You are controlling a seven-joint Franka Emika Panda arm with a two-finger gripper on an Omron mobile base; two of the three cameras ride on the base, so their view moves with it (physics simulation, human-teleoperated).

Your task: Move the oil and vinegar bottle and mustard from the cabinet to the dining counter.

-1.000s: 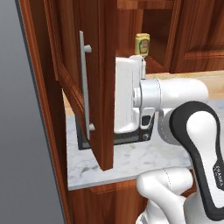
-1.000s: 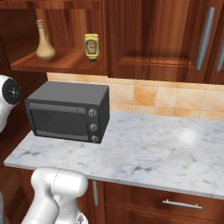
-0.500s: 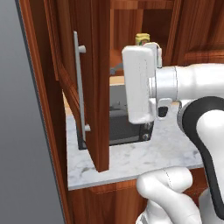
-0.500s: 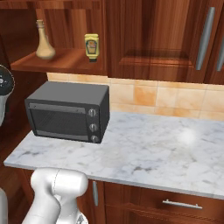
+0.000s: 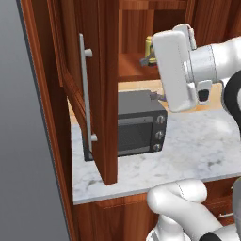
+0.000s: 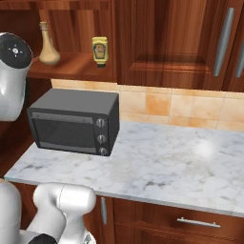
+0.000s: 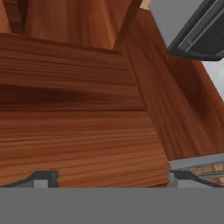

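Observation:
The tan oil and vinegar bottle (image 6: 47,46) and the yellow mustard (image 6: 99,49) stand apart on the open cabinet's shelf (image 6: 71,71). In the left base view the mustard (image 5: 148,47) peeks out behind my white hand. My gripper (image 5: 149,79) hangs open and empty above the toaster oven, its fingers pointing left toward the cabinet's open door (image 5: 106,84), just below shelf height. In the hand view the gripper (image 7: 113,177) faces red-brown wood at close range, the tips wide apart. The dining counter is out of view.
A dark grey toaster oven (image 6: 76,121) sits on the marble worktop (image 6: 162,167) under the shelf. The open door's silver bar handle (image 5: 84,89) juts out on the left. Closed cabinet doors (image 6: 171,43) fill the wall to the right, above a tiled backsplash.
My hand has risen and moved right, from in front of the toaster oven to just below the shelf. The jaws stayed open. Bottle and mustard have not moved.

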